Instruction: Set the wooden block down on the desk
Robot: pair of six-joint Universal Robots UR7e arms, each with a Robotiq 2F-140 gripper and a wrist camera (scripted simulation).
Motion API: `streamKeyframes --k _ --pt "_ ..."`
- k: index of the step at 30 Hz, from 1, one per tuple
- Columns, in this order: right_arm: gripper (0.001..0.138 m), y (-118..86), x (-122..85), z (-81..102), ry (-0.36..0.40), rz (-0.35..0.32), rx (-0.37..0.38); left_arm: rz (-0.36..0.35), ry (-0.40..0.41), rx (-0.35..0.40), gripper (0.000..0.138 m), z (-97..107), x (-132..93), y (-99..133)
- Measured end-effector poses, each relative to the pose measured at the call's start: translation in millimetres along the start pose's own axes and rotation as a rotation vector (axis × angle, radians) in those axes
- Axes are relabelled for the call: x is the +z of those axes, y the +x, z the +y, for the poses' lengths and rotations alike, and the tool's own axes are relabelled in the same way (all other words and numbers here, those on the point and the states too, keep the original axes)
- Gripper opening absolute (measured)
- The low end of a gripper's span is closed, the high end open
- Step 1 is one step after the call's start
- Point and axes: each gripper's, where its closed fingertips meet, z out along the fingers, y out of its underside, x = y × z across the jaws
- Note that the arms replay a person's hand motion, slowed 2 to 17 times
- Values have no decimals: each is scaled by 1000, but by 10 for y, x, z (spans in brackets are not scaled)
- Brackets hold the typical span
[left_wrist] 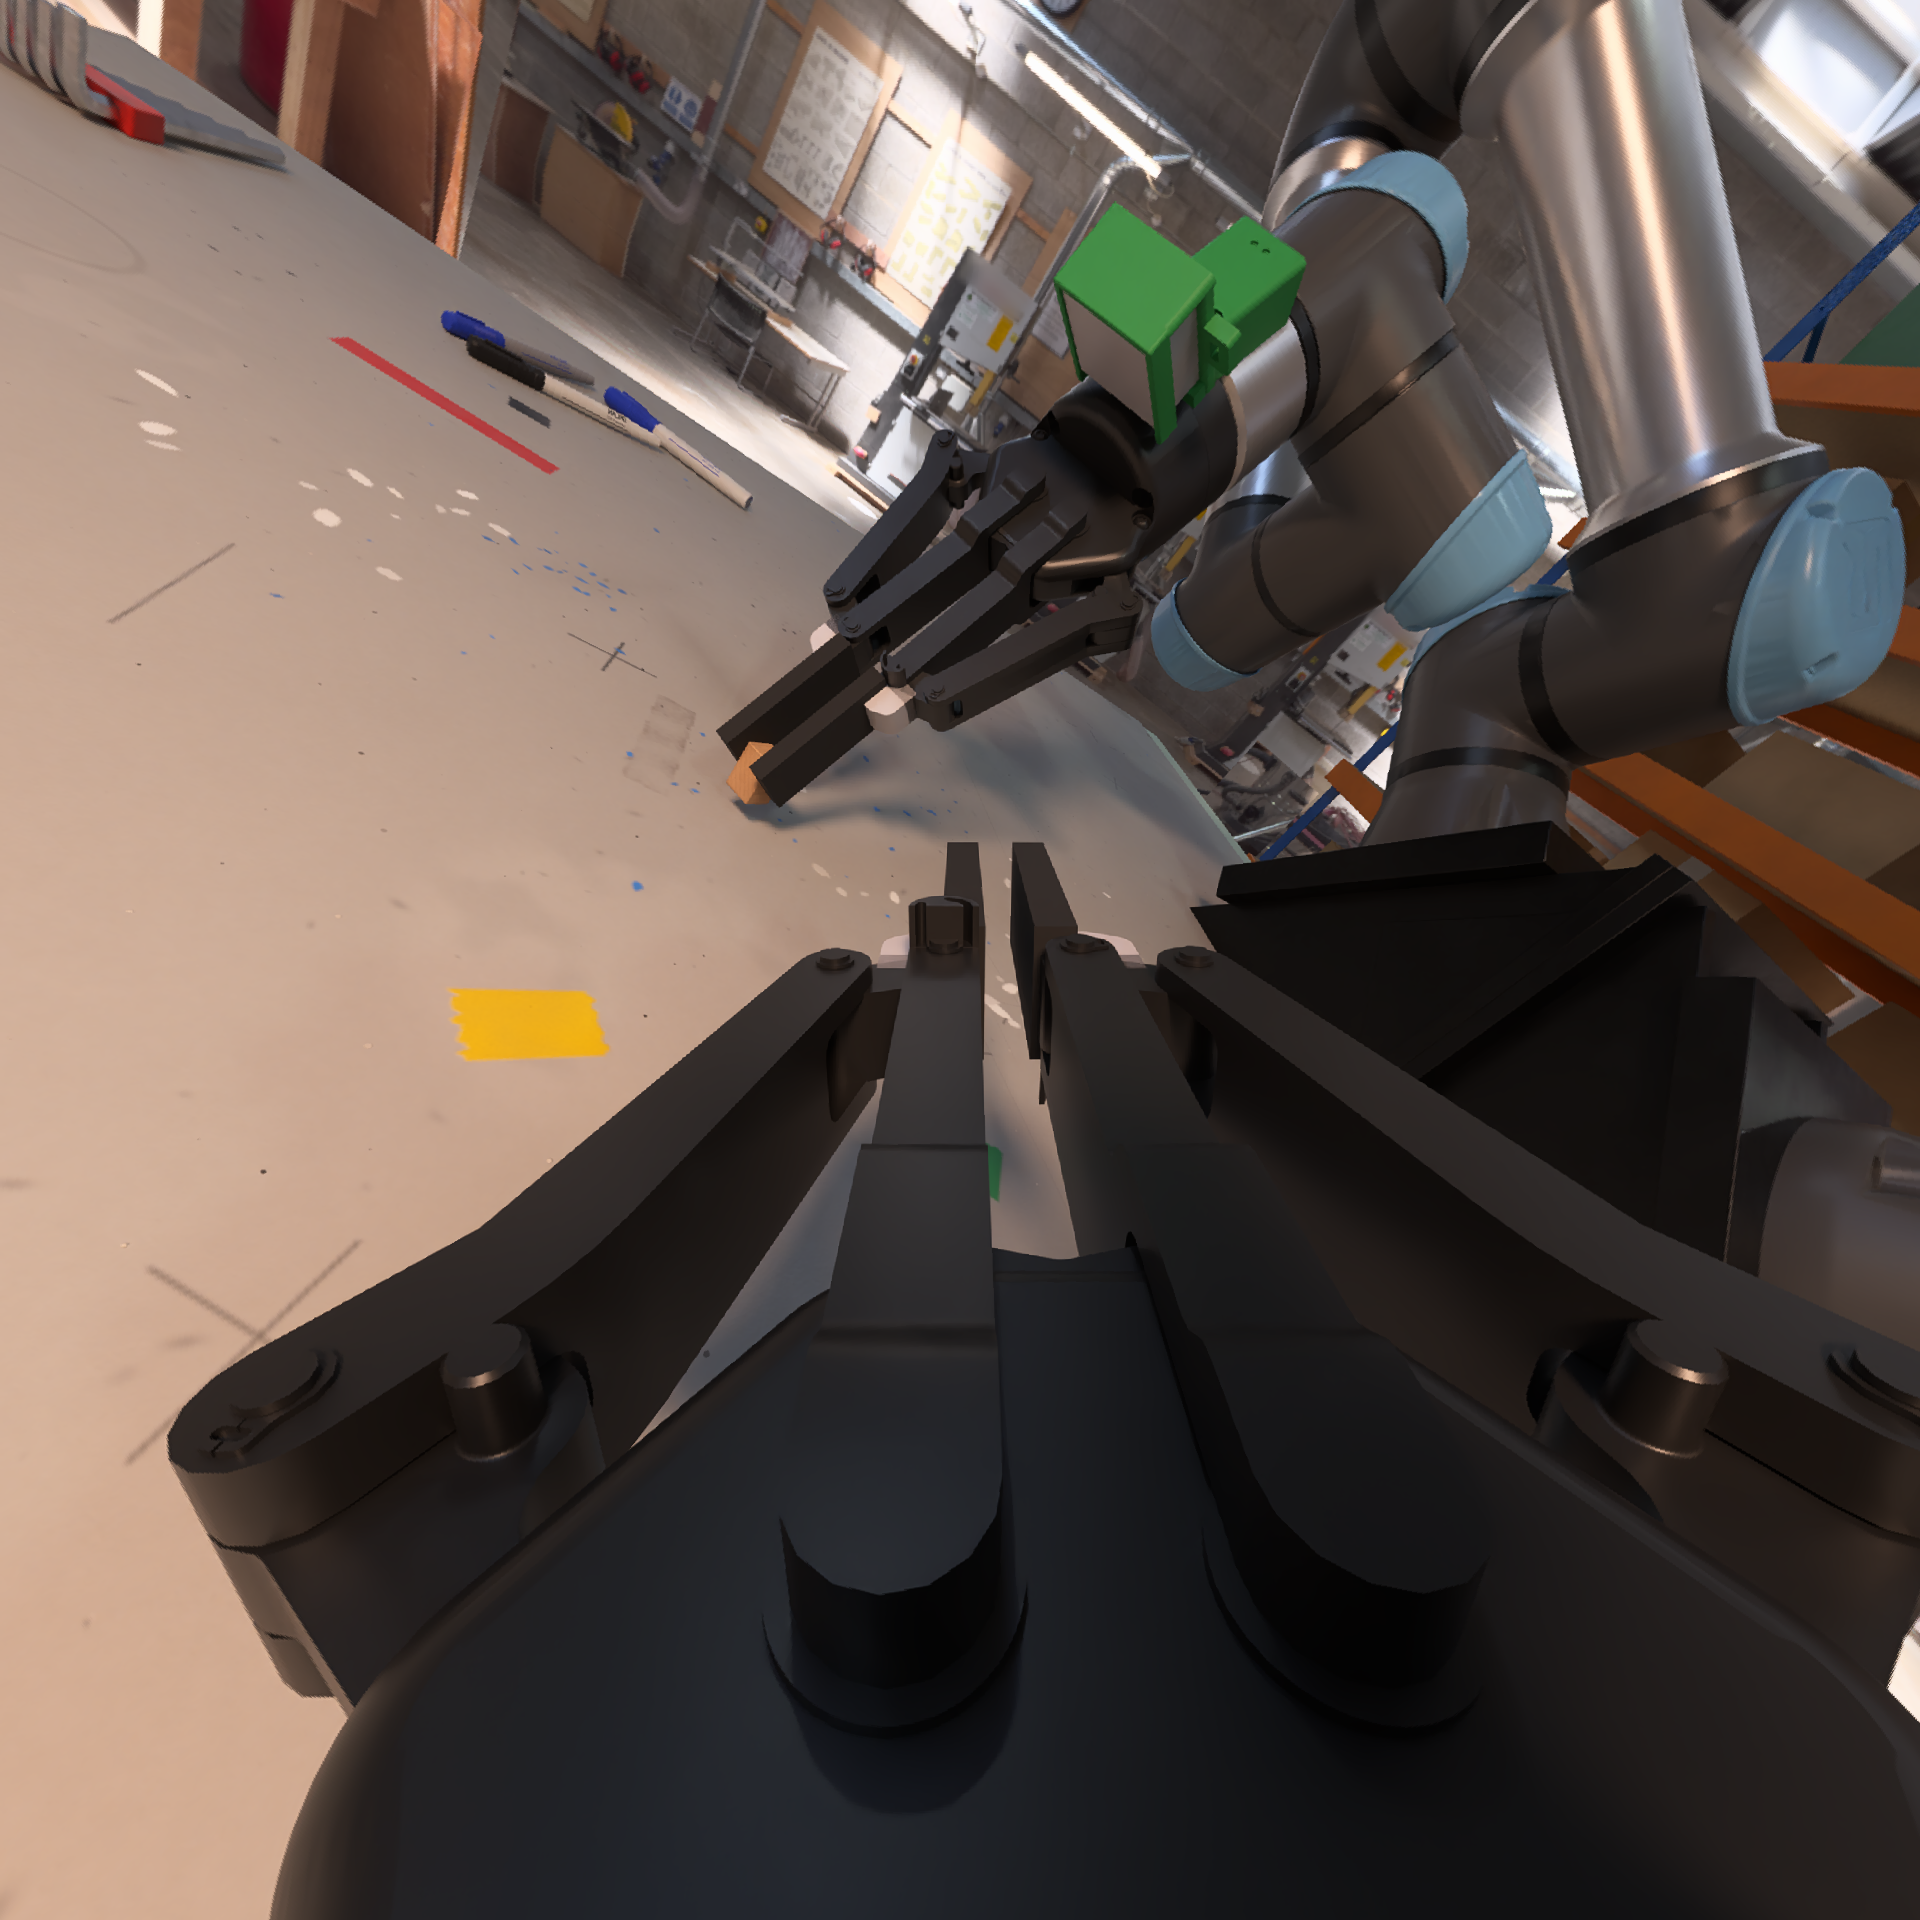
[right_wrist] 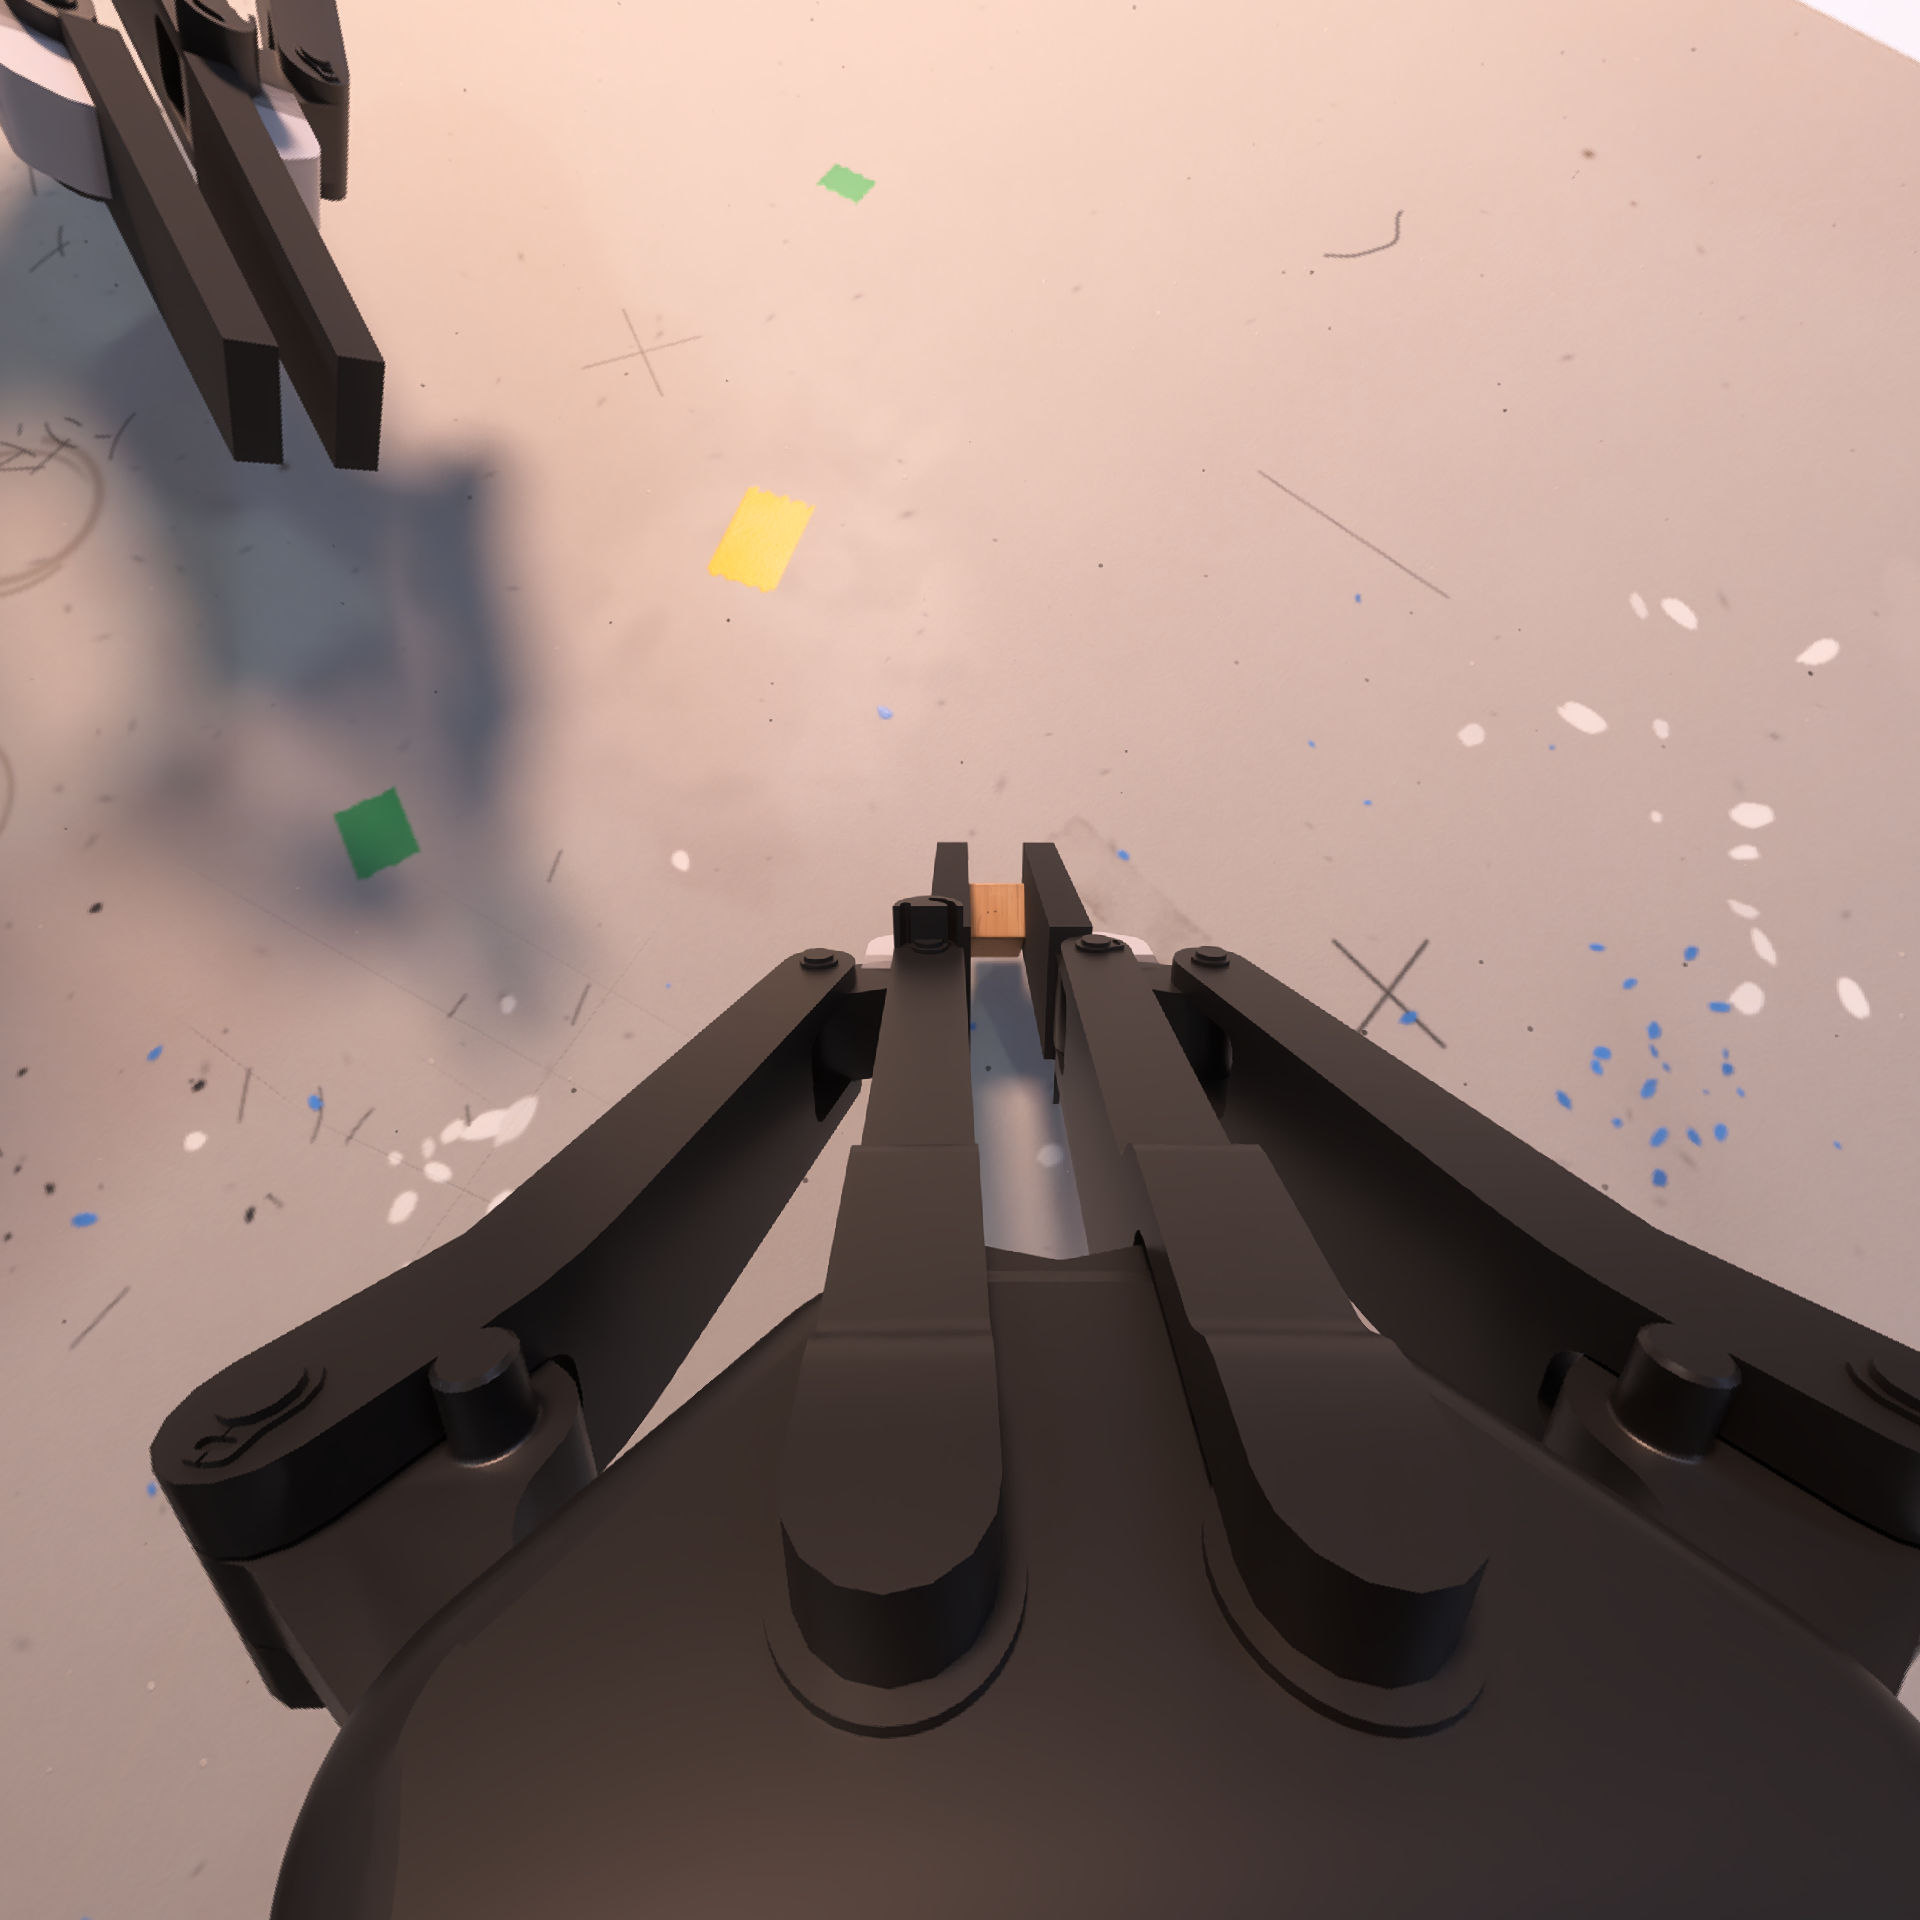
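A small wooden block (right_wrist: 997, 909) sits between the fingertips of my right gripper (right_wrist: 995, 862), which is shut on it. In the left wrist view the right gripper (left_wrist: 753, 764) reaches down at a slant, and the block (left_wrist: 746, 781) is at or just above the beige desk (left_wrist: 312, 779); I cannot tell if it touches. My left gripper (left_wrist: 995, 873) is shut and empty, hovering over the desk a short way from the block. It also shows at the top left of the right wrist view (right_wrist: 307, 416).
Several markers (left_wrist: 540, 369) and a red tape strip (left_wrist: 447, 405) lie at the far side of the desk. A yellow tape patch (left_wrist: 528, 1023) and green patches (right_wrist: 376, 831) mark the surface. A red-handled tool (left_wrist: 125, 114) lies far left. The desk edge (left_wrist: 1143, 727) runs behind the right gripper.
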Motion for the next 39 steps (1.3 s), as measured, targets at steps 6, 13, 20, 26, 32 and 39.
streamKeyframes --k 6,13,20,26,32,39 --pt "14 -3 32 1 -13 -15 5 0 2 -3 9 -4 -11 -8" --pt "14 -27 48 -5 -13 -45 22 2 6 -10 9 -8 -21 -17" --pt "14 -28 56 -7 -15 -62 37 4 7 -13 9 -10 -28 -21" --pt "14 -31 70 4 -25 -67 41 4 8 -14 9 -12 -32 -23" --pt "14 -31 72 2 -24 -73 50 2 8 -15 9 -12 -34 -27" --pt "14 -39 75 -2 -22 -88 69 1 6 -16 9 -9 -32 -31"
